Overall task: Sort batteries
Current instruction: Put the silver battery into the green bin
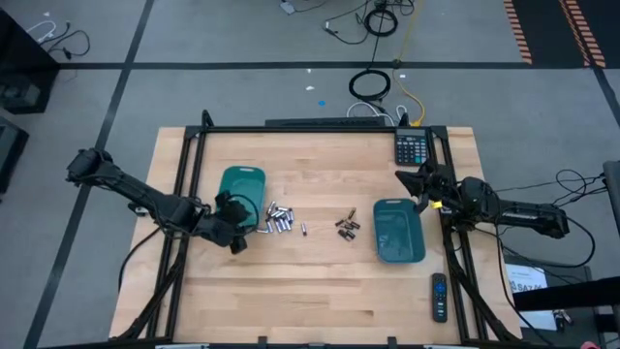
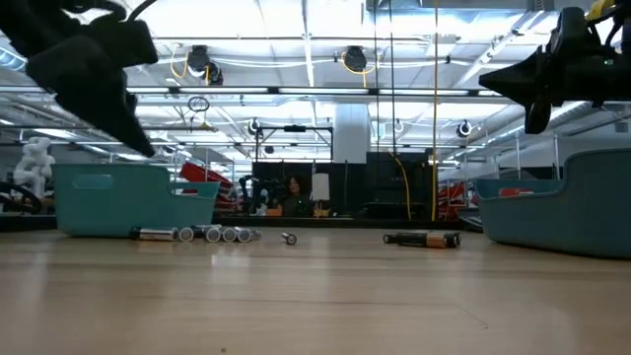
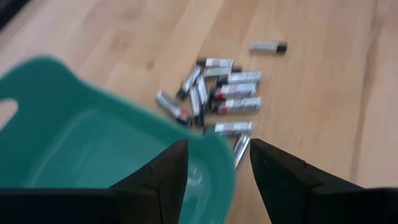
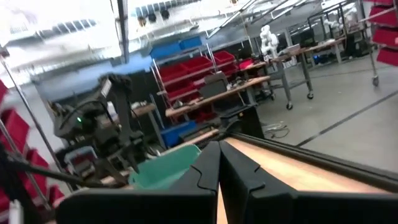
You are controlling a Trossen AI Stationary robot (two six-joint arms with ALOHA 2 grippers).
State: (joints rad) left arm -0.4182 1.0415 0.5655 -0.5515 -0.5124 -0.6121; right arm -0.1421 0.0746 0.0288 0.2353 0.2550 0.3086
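Note:
A cluster of silvery batteries [image 1: 276, 221] [image 3: 217, 93] lies on the wooden table just right of the left teal tray [image 1: 242, 189]. One stray cell [image 1: 303, 229] lies further right. A few dark coppery batteries [image 1: 347, 227] [image 2: 424, 239] lie left of the right teal tray [image 1: 399, 233]. My left gripper [image 1: 235, 215] [image 3: 217, 158] is open and hovers above the near right corner of the left tray [image 3: 211, 149], slanting down toward the silvery cluster. My right gripper [image 1: 418, 182] [image 4: 217, 162] is shut and held up above the far edge of the right tray, holding nothing.
A black calculator [image 1: 412, 147] lies at the table's far right corner. A black remote control [image 1: 439, 296] lies near the front right. Black frame rails [image 1: 184, 174] run along the table's left, right and far sides. Bare wood stretches across the near half [image 1: 310, 301].

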